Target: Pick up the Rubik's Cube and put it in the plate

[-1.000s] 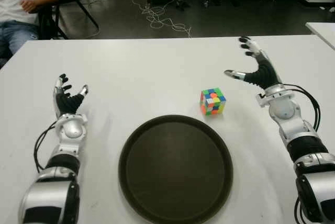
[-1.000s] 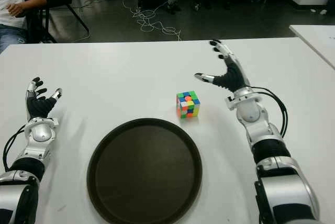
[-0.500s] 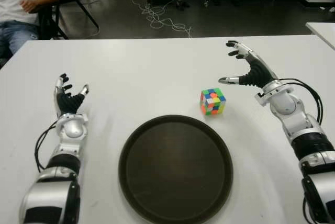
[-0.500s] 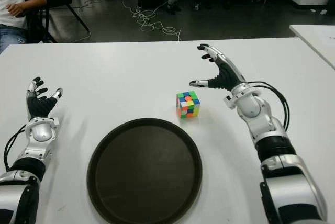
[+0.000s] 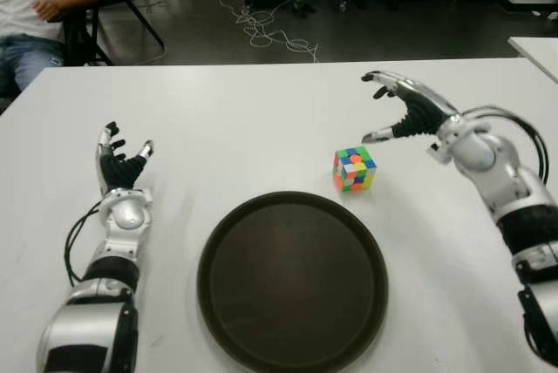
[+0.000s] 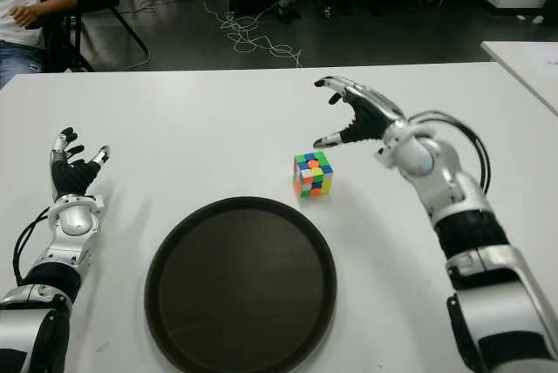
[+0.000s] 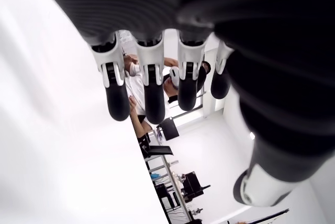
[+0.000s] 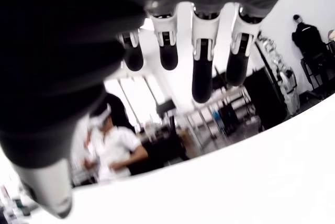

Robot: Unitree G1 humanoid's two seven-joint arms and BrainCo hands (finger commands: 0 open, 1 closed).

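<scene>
The right hand (image 5: pixel 403 111) has turned and moved slightly left and down over the last second, and now hovers just above and right of the Rubik's Cube (image 5: pixel 354 169), fingers spread, holding nothing. I judge this the reach before the grasp. The cube sits on the white bench (image 5: pixel 244 129), just beyond the upper right rim of the dark plate (image 5: pixel 292 281). It has no long axis; one corner edge faces the camera. The left hand (image 5: pixel 119 166), open, shows at left.
</scene>
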